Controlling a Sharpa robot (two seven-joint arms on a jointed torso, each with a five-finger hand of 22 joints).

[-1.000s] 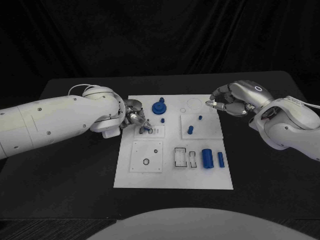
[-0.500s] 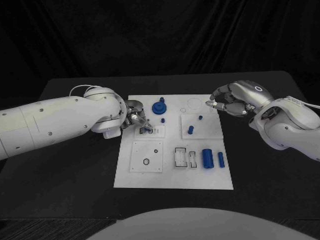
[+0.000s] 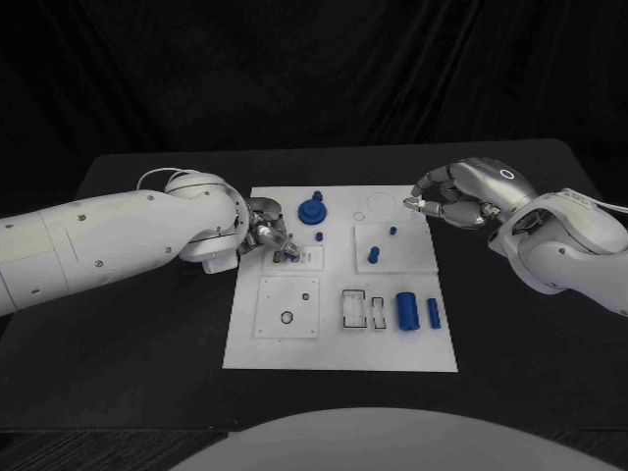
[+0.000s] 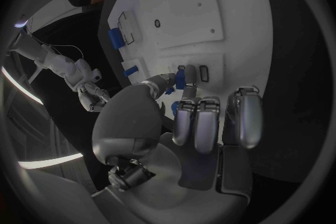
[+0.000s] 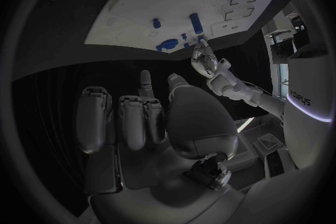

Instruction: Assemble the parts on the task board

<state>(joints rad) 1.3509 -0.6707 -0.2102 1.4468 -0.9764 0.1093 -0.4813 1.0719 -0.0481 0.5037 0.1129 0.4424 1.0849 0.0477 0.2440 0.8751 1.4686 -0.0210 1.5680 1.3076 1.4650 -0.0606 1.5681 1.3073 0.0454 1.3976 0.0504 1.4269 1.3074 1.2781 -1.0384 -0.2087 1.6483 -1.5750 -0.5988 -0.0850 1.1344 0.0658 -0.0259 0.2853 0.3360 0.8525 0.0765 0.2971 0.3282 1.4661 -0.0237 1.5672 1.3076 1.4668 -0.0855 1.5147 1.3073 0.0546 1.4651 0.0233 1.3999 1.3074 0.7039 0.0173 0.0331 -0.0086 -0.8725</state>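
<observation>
The left robot hand [image 3: 268, 235] pinches a small blue peg [image 4: 180, 77] over the board [image 3: 340, 348] at 10 o'clock; tilted, it could jam. The right robot hand [image 3: 455, 196] is curled, empty.

A black table [image 3: 144, 383] with rounded far corners takes up the middle of the head view, its top matte and dark. Behind it hangs a black curtain [image 3: 314, 69], falling in soft vertical folds (it closes off the whole far side). The light is dim and even, with no hard shadows on the tabletop, and the curtain swallows most of it.
</observation>
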